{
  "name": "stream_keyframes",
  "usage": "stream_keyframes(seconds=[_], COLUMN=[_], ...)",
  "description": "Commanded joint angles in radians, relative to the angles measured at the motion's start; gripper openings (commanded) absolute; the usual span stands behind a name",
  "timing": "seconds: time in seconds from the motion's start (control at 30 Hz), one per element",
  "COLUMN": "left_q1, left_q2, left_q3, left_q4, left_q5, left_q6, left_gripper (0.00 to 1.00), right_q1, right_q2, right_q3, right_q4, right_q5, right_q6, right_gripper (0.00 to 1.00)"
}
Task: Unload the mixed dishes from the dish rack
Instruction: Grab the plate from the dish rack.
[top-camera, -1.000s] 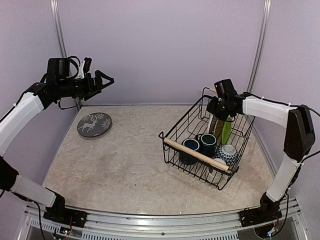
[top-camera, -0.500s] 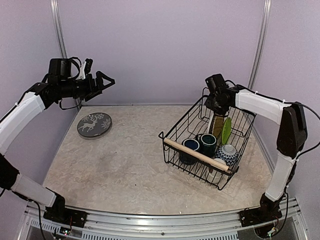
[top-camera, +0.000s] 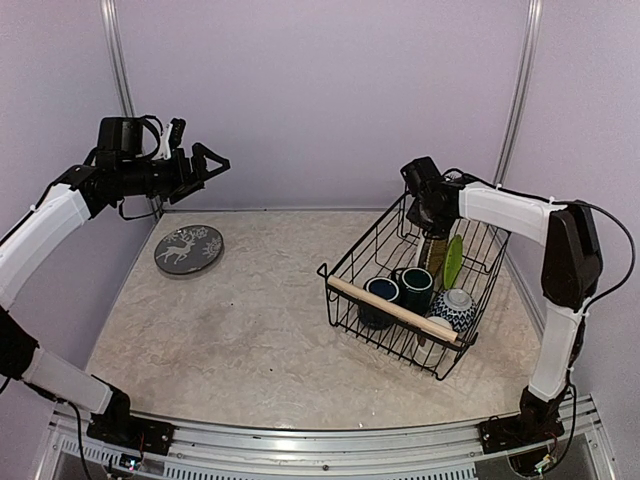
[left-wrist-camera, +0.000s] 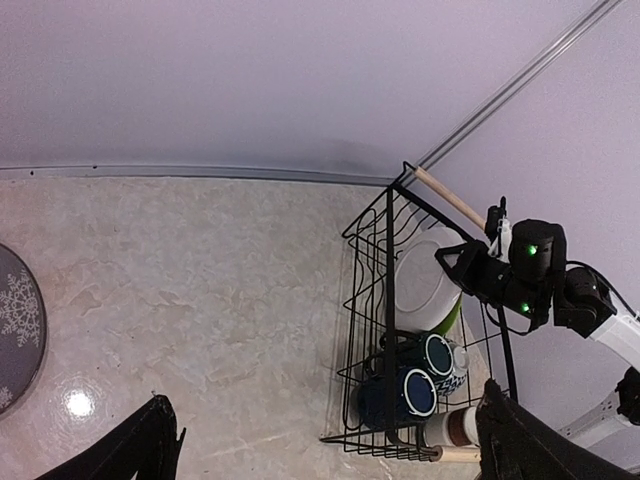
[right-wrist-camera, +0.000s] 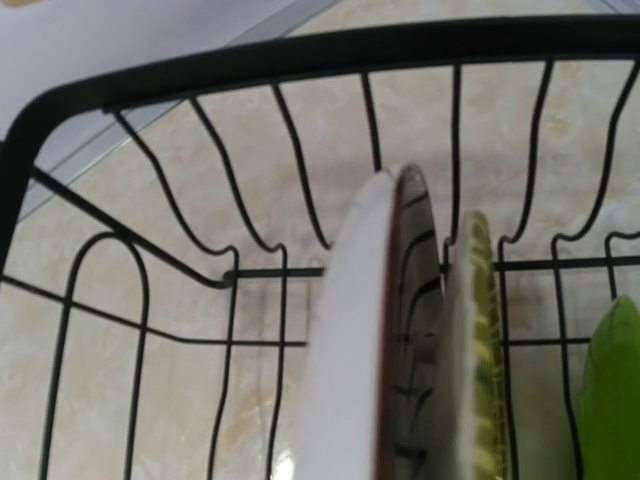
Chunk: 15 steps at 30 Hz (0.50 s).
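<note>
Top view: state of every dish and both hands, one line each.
Gray deer-pattern plate: flat on table.
Tan lattice plate: upright in black wire rack.
Lime green plate: upright beside it.
Two dark blue mugs: in rack.
Blue-white bowl: in rack.
Left hand: open, empty.
Right hand: over plates, grip unclear.

top cam: high, behind the rig, looks down n forward; dish rack (top-camera: 397, 311) right of centre, gray deer-pattern plate (top-camera: 188, 250) left. left wrist cam: far off, same rack (left-wrist-camera: 390, 290) in right half, plate (left-wrist-camera: 15, 330) at left edge. right wrist cam: v close, rack wires (right-wrist-camera: 300, 50) fill frame.
</note>
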Motion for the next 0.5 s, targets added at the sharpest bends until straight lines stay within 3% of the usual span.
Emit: stream_keyframes(seconds=[0.0,0.17,0.47], left_q1=[-0.004,-0.004,-0.003], left_q2=[0.007,0.006,0.015], left_q3=[0.011,0.012,0.014], left_q4=[-0.026,-0.028,-0.034], left_q5=[-0.003,-0.002,-0.003], left_q6=[-0.003,-0.008,-0.011], left_gripper=[0.99,0.99,0.99], right_q1=[0.019,0.031,0.052], right_q2=[0.027,0.015,-0.042], right_q3=[0.045,0.081,0.114], right_q4=[-0.057,-0.073,-0.057], right_q5=[0.063,0.094,0.099], right_q6=[0.018,0.004,-0.037], right_gripper=[0.09,0.00,0.00])
